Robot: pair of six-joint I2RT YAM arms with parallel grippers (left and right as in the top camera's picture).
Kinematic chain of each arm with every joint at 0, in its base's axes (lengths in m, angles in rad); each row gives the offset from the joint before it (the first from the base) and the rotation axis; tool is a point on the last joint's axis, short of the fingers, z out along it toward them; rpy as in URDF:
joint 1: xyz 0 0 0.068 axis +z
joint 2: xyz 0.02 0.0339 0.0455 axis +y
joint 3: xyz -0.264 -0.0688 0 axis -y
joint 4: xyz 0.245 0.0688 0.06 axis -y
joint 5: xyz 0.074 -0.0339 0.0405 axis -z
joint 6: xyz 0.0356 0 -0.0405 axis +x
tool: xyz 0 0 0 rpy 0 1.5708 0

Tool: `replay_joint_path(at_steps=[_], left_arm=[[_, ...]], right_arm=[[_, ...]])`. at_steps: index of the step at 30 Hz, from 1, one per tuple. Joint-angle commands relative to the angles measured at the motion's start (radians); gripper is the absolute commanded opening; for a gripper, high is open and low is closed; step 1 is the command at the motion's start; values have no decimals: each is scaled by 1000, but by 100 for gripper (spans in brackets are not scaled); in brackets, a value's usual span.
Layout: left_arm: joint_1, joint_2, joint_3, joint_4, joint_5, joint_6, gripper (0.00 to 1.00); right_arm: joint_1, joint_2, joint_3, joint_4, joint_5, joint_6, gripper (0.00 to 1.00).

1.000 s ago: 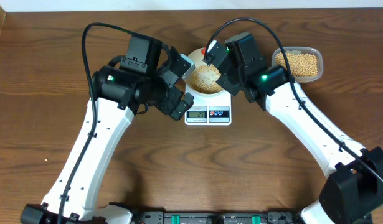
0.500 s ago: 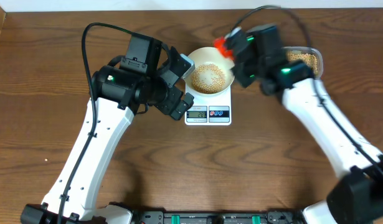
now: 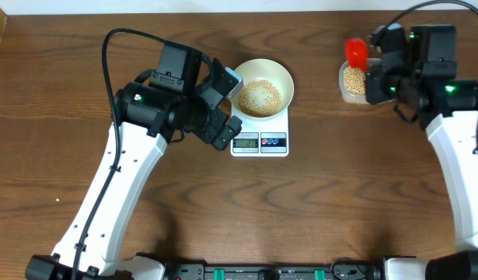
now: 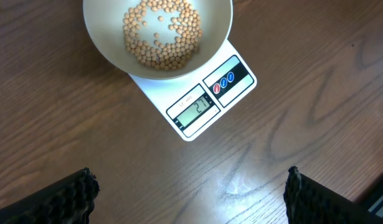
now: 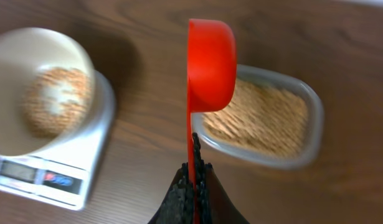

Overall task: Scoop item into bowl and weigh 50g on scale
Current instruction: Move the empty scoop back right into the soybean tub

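The white bowl point(image 3: 279, 76) stands on the scale point(image 3: 259, 143) with a layer of tan beans point(image 3: 259, 97) in its bottom. My left gripper point(image 3: 232, 105) hangs open just left of the scale, nothing between its fingers point(image 4: 76, 196); its view looks down on the bowl point(image 4: 104, 43) and the scale point(image 4: 207, 102). At the back right my right gripper point(image 3: 377, 70) is shut on the handle of a red scoop point(image 3: 356, 51), held above the clear tub of beans point(image 3: 352, 85). The right wrist view shows the scoop point(image 5: 211, 62) turned on edge over the tub point(image 5: 272, 124).
The tub stands near the table's far edge, well right of the scale. Both arm bases sit at the front edge of the wooden table point(image 3: 316, 210). The left arm's black body lies close against the scale's left side.
My right arm has swung right from over the bowl, carrying the red scoop to above the tub. The left arm has stayed where it was, open.
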Motion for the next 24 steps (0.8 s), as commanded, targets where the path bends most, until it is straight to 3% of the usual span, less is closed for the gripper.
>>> replay_joint_path(at_steps=[1,13,24], left_arm=[[-1,7,17,-3,9,-2,98],[-1,7,17,-3,9,-2,98],[-1,7,17,-3,9,-2,98]], right_arm=[[-40,33,7,-27,62,21,1],[-87,188,6,-24,130,31,1],[-87,209,6,13,261,27,1]])
